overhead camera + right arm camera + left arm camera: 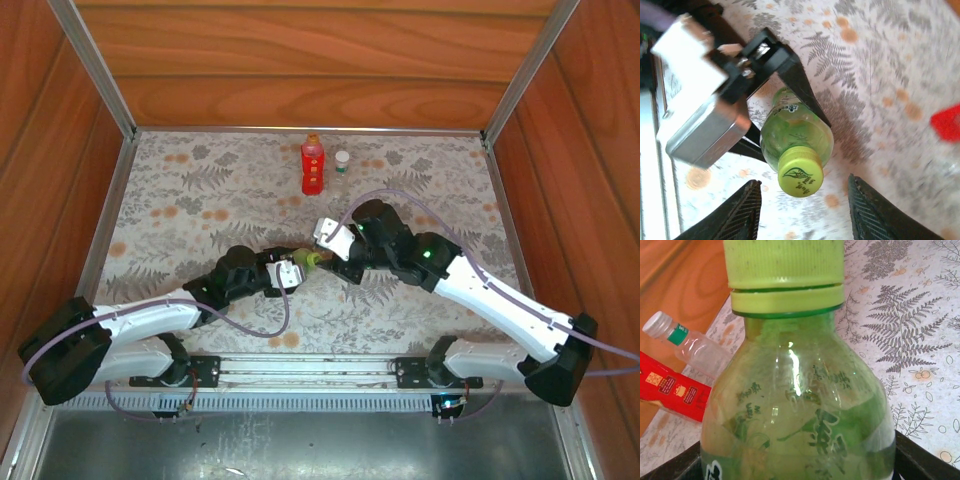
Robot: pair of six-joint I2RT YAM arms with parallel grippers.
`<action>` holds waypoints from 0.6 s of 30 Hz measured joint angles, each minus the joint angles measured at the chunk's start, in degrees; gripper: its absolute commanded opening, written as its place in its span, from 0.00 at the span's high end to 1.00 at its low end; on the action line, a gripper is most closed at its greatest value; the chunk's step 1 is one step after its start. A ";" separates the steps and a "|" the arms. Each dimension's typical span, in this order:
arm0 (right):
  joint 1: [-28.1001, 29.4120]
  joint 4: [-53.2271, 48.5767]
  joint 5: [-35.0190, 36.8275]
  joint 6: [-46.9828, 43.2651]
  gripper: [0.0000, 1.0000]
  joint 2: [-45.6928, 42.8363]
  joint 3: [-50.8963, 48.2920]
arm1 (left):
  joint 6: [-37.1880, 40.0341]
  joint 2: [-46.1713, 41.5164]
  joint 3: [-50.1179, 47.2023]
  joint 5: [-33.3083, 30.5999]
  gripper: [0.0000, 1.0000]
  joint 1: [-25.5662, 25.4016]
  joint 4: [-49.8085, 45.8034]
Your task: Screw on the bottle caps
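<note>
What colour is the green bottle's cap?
Yellow-green round plastic screw cap, clearest in the left wrist view.

Robot test booth: wood-panelled walls, aluminium posts, fern-print tablecloth.

Wooden walls, fern-print tablecloth, metal posts

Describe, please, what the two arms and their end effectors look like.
The left arm and right arm have white links, black joints and looping lilac cables. The right end effector has black ribbed fingers; the left end effector is black and carries a white box.
</note>
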 measured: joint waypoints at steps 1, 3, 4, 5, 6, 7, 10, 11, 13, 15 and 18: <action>0.00 -0.28 -0.02 -3.23 0.48 0.07 0.13 | 0.00 -0.04 0.00 0.07 0.35 0.00 0.00; 0.00 -1.88 0.02 -9.86 0.49 1.57 1.18 | 0.00 -0.04 0.00 0.37 0.35 0.00 0.00; 0.00 -2.67 0.04 -12.11 0.50 2.54 1.79 | 0.00 -0.04 0.00 0.46 0.35 0.00 -0.02; 0.00 -3.26 0.00 -14.25 0.50 3.69 2.43 | 0.00 -0.07 0.00 0.48 0.35 0.00 -0.02; 0.00 -3.74 -0.04 -16.04 0.51 4.83 2.93 | 0.00 -0.09 0.00 0.48 0.35 0.00 -0.02; 0.00 -4.04 -0.13 -17.44 0.51 5.68 3.23 | 0.00 -0.09 0.00 0.48 0.35 0.00 -0.02; 0.00 -4.74 -0.52 -20.28 0.57 7.50 3.43 | 0.00 -0.09 0.00 0.48 0.35 0.00 -0.02; 0.00 -4.92 -0.59 -20.76 0.59 7.87 3.43 | 0.00 -0.11 0.00 0.48 0.35 0.00 -0.02; 0.00 -4.90 -0.61 -21.62 0.63 8.28 3.43 | 0.02 -0.11 -0.04 0.52 0.35 -0.02 -0.15; 0.00 -4.87 -0.70 -22.38 0.68 8.48 3.43 | 0.13 -0.11 -0.13 0.66 0.35 -0.02 -0.26; 0.00 -4.92 -0.83 -22.73 0.77 8.59 3.43 | 0.17 -0.11 -0.31 0.68 0.35 -0.02 -0.33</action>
